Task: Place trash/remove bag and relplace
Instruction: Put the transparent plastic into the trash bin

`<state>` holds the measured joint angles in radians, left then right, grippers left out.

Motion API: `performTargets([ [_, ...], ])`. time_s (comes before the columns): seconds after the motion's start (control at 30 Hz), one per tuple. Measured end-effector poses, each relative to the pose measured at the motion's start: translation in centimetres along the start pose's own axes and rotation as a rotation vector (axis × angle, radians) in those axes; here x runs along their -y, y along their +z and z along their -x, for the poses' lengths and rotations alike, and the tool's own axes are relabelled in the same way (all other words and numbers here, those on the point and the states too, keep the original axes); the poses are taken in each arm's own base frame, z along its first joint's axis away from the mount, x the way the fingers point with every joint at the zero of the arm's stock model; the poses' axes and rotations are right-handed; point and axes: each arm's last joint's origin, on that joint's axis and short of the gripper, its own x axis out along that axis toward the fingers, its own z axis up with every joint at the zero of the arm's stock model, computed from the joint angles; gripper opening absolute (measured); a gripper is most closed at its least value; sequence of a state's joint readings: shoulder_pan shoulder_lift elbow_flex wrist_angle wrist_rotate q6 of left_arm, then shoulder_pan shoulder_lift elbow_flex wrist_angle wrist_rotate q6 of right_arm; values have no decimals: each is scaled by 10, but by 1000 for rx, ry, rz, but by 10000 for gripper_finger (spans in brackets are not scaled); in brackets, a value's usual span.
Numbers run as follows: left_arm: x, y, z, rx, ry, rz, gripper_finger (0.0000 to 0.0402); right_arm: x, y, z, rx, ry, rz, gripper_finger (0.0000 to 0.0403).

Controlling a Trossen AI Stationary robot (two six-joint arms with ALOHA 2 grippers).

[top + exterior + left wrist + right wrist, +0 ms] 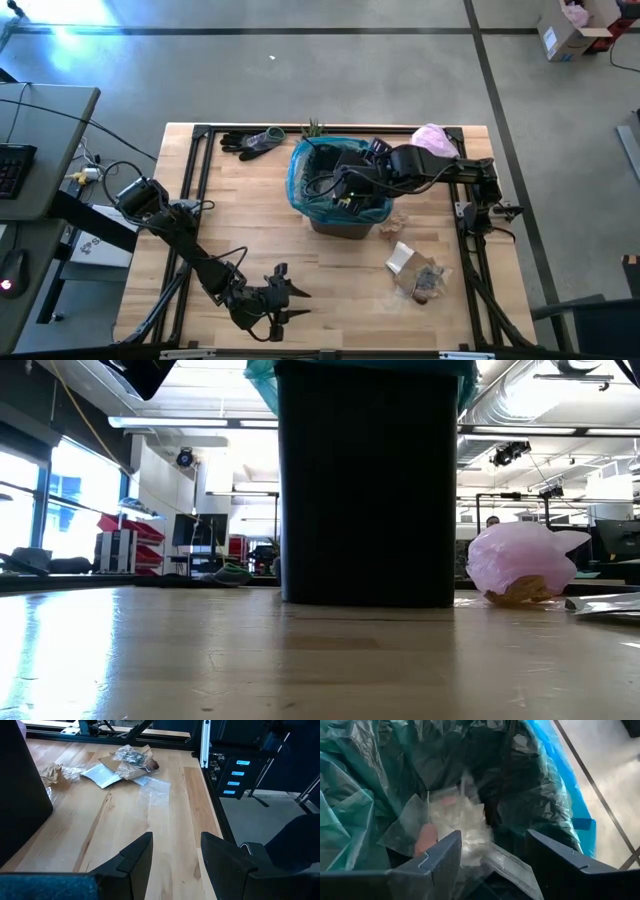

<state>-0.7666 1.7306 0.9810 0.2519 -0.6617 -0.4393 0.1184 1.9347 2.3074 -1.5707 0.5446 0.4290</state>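
Right now the right end effector (345,190) hangs over the mouth of the dark bin (345,222), at centre of the table (240,215) in the high view, fingers spread wide and holding nothing. In the right wrist view its two dark fingers (437,857) stand apart, and just past them a clear plastic wrapper (452,825) with white paper lies loose inside the bag (365,795), not touching either finger. The bag, teal and wrinkled, lines the bin with its blue rim folded over the edge (300,170). The remaining trash (415,270) sits on the table at about 4 o'clock from the bin, well apart from the right end effector: a white paper piece, clear wrappers, a brownish lump. A crumpled tan scrap (397,222) lies just beside the bin at 3 o'clock. The left end effector (290,300) waits near the table's 7 o'clock edge, fingers parted and empty, pointing toward the trash pile (127,760), which is well ahead of it across bare wood. A pale pink bag (432,138) rests at 2 o'clock from the bin near the frame rail; dark gloves (250,142) and a small green plant (313,128) lie at 10 to 11 o'clock.
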Motion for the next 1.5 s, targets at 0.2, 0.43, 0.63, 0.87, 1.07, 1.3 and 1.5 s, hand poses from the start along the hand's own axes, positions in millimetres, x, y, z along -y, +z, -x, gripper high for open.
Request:
performTargets([
  [0.2, 0, 0, 0, 0, 1, 0, 152, -3, -2, 6, 24, -14, 11, 209],
  [0.43, 0, 0, 0, -4, 3, -8, 152, -24, -21, 45, 130, 29, 36, 209],
  [0.63, -1, 0, 0, -5, 6, -12, 152, -70, -61, 91, 161, 196, 86, 209],
  [0.87, -5, -3, -12, 8, 16, -8, 152, -143, -120, 119, 160, 285, 77, 209],
  [1.07, -9, -13, -38, 22, -61, 27, 152, -212, -171, 106, 93, 259, 75, 209],
  [1.3, -13, -16, -53, 47, -141, 74, 152, -271, -216, 65, 14, 161, 16, 209],
  [1.5, -12, -14, -52, 62, -144, 74, 152, -302, -248, 37, -33, 90, -70, 209],
])
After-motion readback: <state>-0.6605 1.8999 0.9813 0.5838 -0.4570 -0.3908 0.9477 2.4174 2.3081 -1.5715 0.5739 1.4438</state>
